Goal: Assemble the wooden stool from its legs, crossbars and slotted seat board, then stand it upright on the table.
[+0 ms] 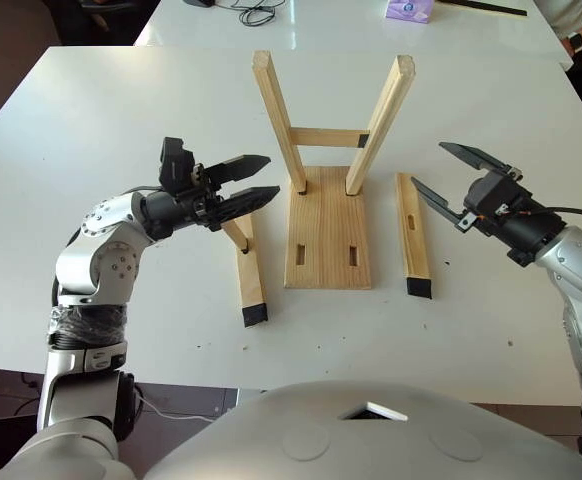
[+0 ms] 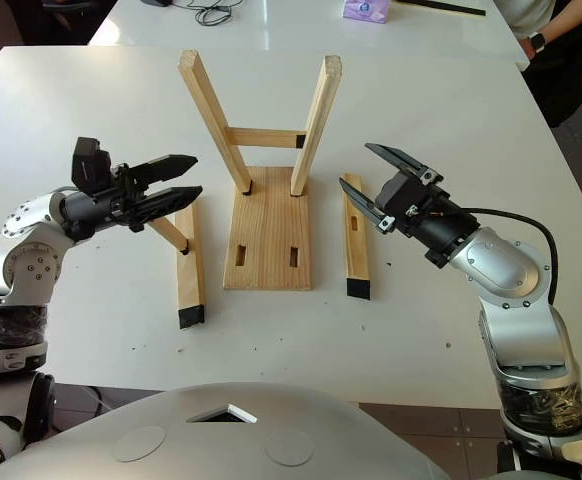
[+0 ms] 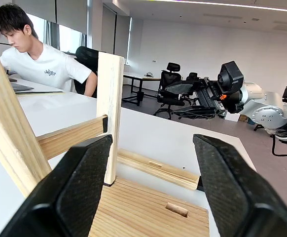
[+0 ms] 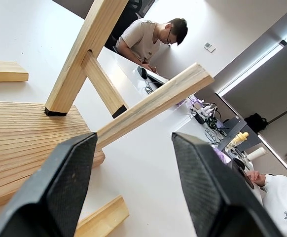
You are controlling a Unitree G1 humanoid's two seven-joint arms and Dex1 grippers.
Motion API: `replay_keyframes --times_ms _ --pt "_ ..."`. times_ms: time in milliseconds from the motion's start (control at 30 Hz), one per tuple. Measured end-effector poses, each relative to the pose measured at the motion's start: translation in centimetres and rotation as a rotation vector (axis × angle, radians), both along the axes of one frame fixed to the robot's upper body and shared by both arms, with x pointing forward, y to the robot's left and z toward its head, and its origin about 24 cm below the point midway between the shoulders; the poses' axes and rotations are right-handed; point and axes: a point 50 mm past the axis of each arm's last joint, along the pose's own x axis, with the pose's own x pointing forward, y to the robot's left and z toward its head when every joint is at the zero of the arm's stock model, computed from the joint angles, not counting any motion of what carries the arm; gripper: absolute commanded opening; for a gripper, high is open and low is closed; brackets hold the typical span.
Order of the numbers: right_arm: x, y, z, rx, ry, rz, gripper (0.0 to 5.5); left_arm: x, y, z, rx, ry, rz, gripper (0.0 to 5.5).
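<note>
The slotted seat board (image 1: 328, 228) lies flat mid-table with two legs joined by a crossbar (image 1: 327, 137) standing in its far slots; two near slots are bare. A second leg piece with a crossbar stub (image 1: 248, 262) lies left of the board, and a single leg (image 1: 412, 234) lies to the right. My left gripper (image 1: 254, 178) hovers open above the left leg piece, holding nothing. My right gripper (image 1: 449, 172) hangs open just right of the single leg, also holding nothing. The left wrist view looks between its fingers (image 3: 82, 183) at the board (image 3: 148, 212) and the right gripper (image 3: 189, 100).
A second white table (image 1: 351, 20) stands behind with cables and a purple box (image 1: 409, 10). People sit at the far edges, away from the parts. Bare tabletop (image 1: 121, 110) lies to the left and far right of the stool parts.
</note>
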Motion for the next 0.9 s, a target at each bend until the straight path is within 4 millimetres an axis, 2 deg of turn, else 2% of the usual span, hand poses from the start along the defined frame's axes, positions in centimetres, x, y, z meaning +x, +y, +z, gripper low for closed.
replay_keyframes --times_ms 100,200,300,333,400,467,533,567,667,733,900 --pt "0.0 0.0 0.1 0.000 -0.002 0.000 2.81 0.6 0.2 0.7 -0.037 0.057 0.029 3.04" --pt "0.0 0.0 0.1 0.004 -0.005 -0.007 2.81 1.1 0.4 2.9 -0.092 0.046 0.044 3.04" --pt "0.0 0.0 0.2 0.011 -0.015 -0.017 2.81 0.7 0.0 8.6 -0.131 -0.111 -0.005 3.04" --pt "0.0 -0.1 0.3 0.012 -0.016 -0.024 2.81 0.3 -0.3 9.9 -0.130 -0.152 -0.036 3.04" --pt "0.0 -0.4 0.5 0.014 -0.029 -0.045 2.81 -1.2 -1.5 10.7 -0.060 -0.169 -0.113 3.04" --pt "0.1 -0.6 0.7 0.016 -0.038 -0.058 2.81 -2.9 -2.5 9.6 0.039 -0.119 -0.170 3.04" --pt "0.0 -0.7 0.8 0.017 -0.043 -0.065 2.81 -4.7 -3.4 6.7 0.150 -0.002 -0.210 3.04" --pt "-0.1 -0.7 0.9 0.017 -0.047 -0.070 2.81 -5.7 -3.5 5.0 0.214 0.061 -0.210 3.04" --pt "-0.2 -1.0 1.1 0.019 -0.059 -0.087 2.81 -7.6 -3.1 2.1 0.346 0.179 -0.178 3.04" --pt "-0.4 -1.0 1.1 0.022 -0.056 -0.089 2.81 -8.7 -2.6 0.5 0.410 0.261 -0.133 3.04" --pt "-0.7 -0.9 0.8 0.034 -0.044 -0.096 2.81 -10.0 -1.8 -1.9 0.498 0.418 -0.038 3.04"
